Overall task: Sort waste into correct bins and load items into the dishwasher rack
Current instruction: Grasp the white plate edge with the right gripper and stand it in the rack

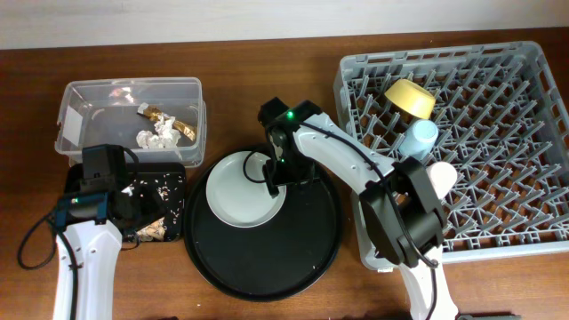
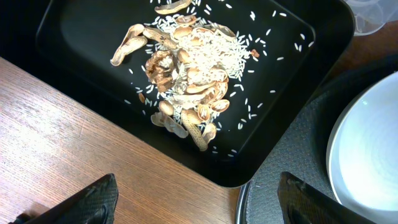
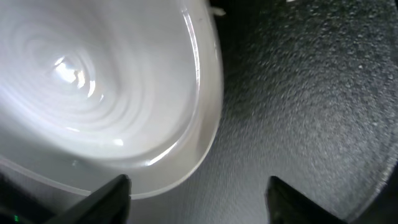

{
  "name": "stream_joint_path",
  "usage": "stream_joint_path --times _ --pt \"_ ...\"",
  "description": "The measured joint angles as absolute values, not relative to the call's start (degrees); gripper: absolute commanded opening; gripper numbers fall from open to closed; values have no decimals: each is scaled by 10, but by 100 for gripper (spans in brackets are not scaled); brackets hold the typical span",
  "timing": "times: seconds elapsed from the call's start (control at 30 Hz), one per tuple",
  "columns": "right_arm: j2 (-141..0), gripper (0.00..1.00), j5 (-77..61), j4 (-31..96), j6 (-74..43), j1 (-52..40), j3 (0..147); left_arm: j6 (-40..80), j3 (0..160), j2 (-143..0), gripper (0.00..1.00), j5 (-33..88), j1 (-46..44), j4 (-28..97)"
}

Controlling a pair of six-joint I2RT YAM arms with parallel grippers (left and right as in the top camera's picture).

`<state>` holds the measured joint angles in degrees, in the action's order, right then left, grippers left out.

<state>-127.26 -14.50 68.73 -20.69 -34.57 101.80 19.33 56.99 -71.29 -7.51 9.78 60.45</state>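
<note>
right gripper (image 3: 199, 199): fingers spread wide, nothing gripped. in the right wrist view the two dark fingertips stand low over the rim of the pale grey-green plate (image 3: 93, 81), with the rim's edge running down into the gap between them. judgement: the spread is there to straddle the rim, so closing would pinch the plate at its edge; contact cannot be confirmed. the plate lies flat and looks clean, on the left part of the large round black tray (image 3: 311, 93). its shallow raised rim is the only graspable edge, which accounts for the low approach.

left gripper (image 2: 199, 208): also wide open and empty. it hangs over the table (image 2: 56, 137) at the near edge of the shallow black rectangular tray (image 2: 74, 37), apart from the work. this looks like a standby posture that leaves the plate to the other arm.

that tray holds the food scraps (image 2: 186, 68), peanut shells and rice grains heaped in the middle, so food waste appears sorted. behind it, the clear plastic tub (image 1: 80, 98) holds crumpled white tissue (image 1: 160, 133) and a gold wrapper piece (image 1: 182, 132).

the dishwasher rack (image 1: 498, 178) stands well to the right. the yellow bowl (image 1: 411, 96) and light blue cup (image 1: 420, 135) sit among its pegs, and a pale cup (image 1: 442, 175) is partly hidden by the right arm. chopsticks not made out.

judgement: the plate is the outstanding item.
</note>
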Motion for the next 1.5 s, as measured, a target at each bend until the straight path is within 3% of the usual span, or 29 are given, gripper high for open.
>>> stream_joint_path --times 0.07,0.27,0.3,0.33,0.4,0.43,0.67,0.77,0.9,1.0,1.1,1.23,1.4,1.5 --pt "-1281 46 -145 682 -215 -346 1018 193 570 -713 82 -75 98 605" --pt "-1287 45 -123 656 -268 -350 1007 193 570 -713 82 -75 98 606" --pt "-1287 40 -119 645 -273 -353 995 193 570 -713 82 -75 98 606" --pt "-1286 20 -117 632 -279 -356 980 193 570 -713 82 -75 98 606" --pt "-1283 5 -112 625 -286 -357 973 193 570 -713 82 -75 98 607" --pt "-1283 4 -118 622 -287 -356 970 193 570 -713 82 -75 98 607" --pt "-1233 4 -73 678 -290 -312 972 193 570 -713 82 -75 98 607" --pt "-1129 4 27 702 -278 -274 979 193 570 -713 82 -75 98 607" --pt "-965 4 272 703 -269 -241 994 193 570 -713 82 -75 98 607" --pt "-940 4 451 705 -268 -233 995 193 570 -713 82 -75 98 607" --pt "-959 4 518 718 -268 -215 995 193 570 -713 82 -75 98 607" --pt "-1018 4 497 731 -270 -197 994 193 570 -713 82 -75 98 607" --pt "-1040 5 360 735 -270 -198 994 193 570 -713 82 -75 98 607" --pt "-1040 23 296 741 -276 -197 994 193 570 -713 82 -75 98 607"
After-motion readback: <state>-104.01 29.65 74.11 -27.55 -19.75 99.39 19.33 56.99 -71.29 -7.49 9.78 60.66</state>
